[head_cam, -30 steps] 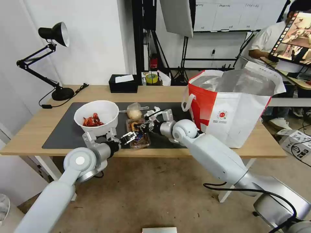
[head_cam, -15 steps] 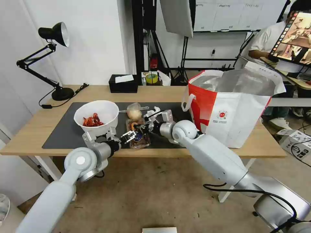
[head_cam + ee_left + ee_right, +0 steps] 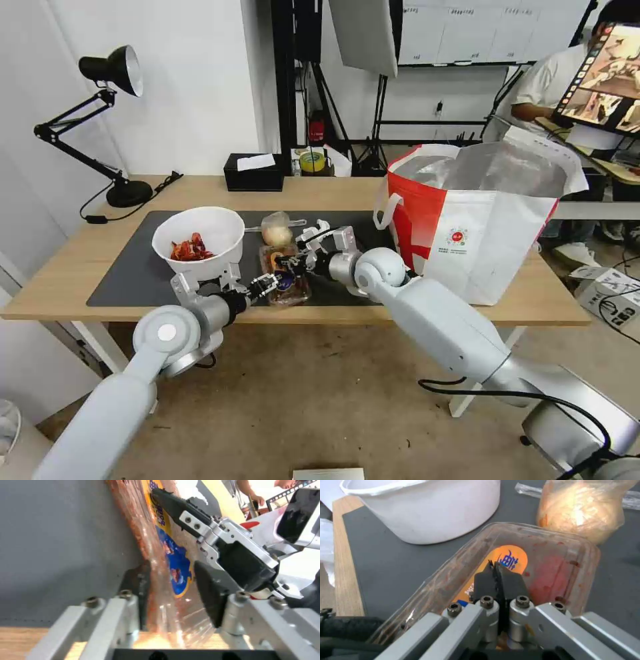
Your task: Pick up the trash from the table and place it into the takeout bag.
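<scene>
The clear clamshell tray (image 3: 287, 283) with food scraps lies on the dark mat near the table's front edge. My left gripper (image 3: 262, 285) is partly open, and its fingers straddle the tray's near side wall (image 3: 156, 555). My right gripper (image 3: 293, 262) is shut, with its tips resting on the tray's orange-labelled lid (image 3: 511, 558). Left of the tray on the mat stands the white bowl (image 3: 198, 239) with red shells. Just behind the tray lies the clear bag (image 3: 277, 232) with a yellowish lump. The takeout bag (image 3: 477, 213) stands open at the table's right end.
The table (image 3: 320, 190) carries a black tissue box (image 3: 253, 172) along its back edge, with a yellow tape roll (image 3: 311, 161) behind the table. A black desk lamp (image 3: 113, 133) stands at the back left. The mat (image 3: 127, 267) is bare left of the bowl.
My left gripper's fingers have closed a long way around the tray's near edge. The right gripper stays pressed on the lid.
</scene>
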`<state>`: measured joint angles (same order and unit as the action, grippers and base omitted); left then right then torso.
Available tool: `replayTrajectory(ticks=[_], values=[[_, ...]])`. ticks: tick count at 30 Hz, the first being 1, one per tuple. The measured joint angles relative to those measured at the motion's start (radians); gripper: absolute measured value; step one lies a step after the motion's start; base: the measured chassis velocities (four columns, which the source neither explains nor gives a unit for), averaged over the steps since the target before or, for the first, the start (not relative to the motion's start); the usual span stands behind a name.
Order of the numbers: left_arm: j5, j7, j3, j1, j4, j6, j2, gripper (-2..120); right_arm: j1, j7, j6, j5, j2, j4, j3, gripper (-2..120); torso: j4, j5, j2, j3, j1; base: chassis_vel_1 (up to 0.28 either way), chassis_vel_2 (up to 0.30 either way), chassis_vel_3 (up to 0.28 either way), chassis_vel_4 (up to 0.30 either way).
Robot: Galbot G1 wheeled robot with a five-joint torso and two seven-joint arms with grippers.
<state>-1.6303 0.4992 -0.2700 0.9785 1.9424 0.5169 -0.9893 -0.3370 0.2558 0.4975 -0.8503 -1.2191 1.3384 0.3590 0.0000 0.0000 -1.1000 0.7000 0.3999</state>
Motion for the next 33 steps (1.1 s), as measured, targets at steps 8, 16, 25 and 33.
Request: replayTrajectory(ticks=[8,16,25,33], values=[[0.006,0.000,0.002,0.004,0.001,-0.002,-0.001,2,0.000,0.000,0.000,0.000,-0.003,0.000,-0.001,0,0.0000,0.0000,0.000,0.000,0.000,0.000,0.000,0.000,0.000],[0.009,-0.001,0.002,0.009,0.004,-0.005,-0.003,0,-0.001,0.000,0.000,0.000,-0.001,0.002,-0.007,0,0.0000,0.0000,0.000,0.000,0.000,0.000,0.000,0.000,0.000],[0.009,-0.004,-0.005,0.019,0.016,-0.019,0.006,0,-0.018,-0.012,0.000,-0.017,0.009,0.059,-0.068,0,0.0001,0.0000,0.000,0.000,0.000,0.000,0.000,0.000,0.000],[0.008,-0.006,-0.016,0.027,0.033,-0.027,0.013,0,-0.088,-0.031,-0.002,-0.033,0.099,0.231,-0.169,0,0.0001,0.0001,0.000,0.000,0.000,0.000,0.000,0.000,0.000]])
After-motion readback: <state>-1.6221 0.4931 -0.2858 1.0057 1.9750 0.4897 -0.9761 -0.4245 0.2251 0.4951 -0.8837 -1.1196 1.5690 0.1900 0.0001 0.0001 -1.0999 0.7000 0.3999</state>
